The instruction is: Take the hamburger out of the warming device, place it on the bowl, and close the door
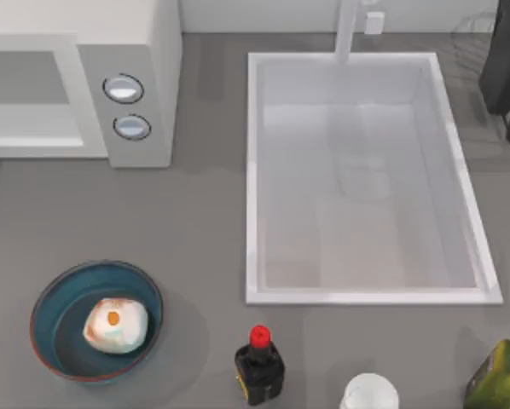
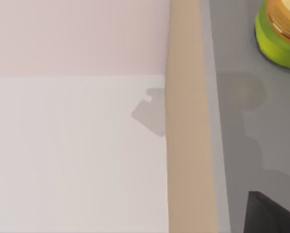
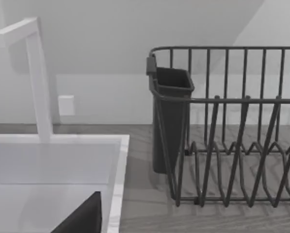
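The hamburger (image 1: 116, 325), a pale lump with an orange patch, lies inside the blue-teal bowl (image 1: 55, 294) at the front left of the counter. The white warming device (image 1: 157, 51) stands at the back left, its two round knobs facing me. Its door (image 1: 29, 94) is open, showing the grey and white inside. A dark corner of my left gripper (image 2: 273, 216) shows in the left wrist view, over grey counter. In the right wrist view, a dark corner of my right gripper (image 3: 82, 218) hangs over the sink's edge.
A large white sink (image 1: 253, 170) with a faucet (image 1: 347, 30) fills the middle and right. A dark wire dish rack (image 3: 232, 145) stands at the back right. Along the front edge are a black red-capped bottle (image 1: 258, 366), a white cup (image 1: 370, 394) and a green bottle (image 1: 498, 375).
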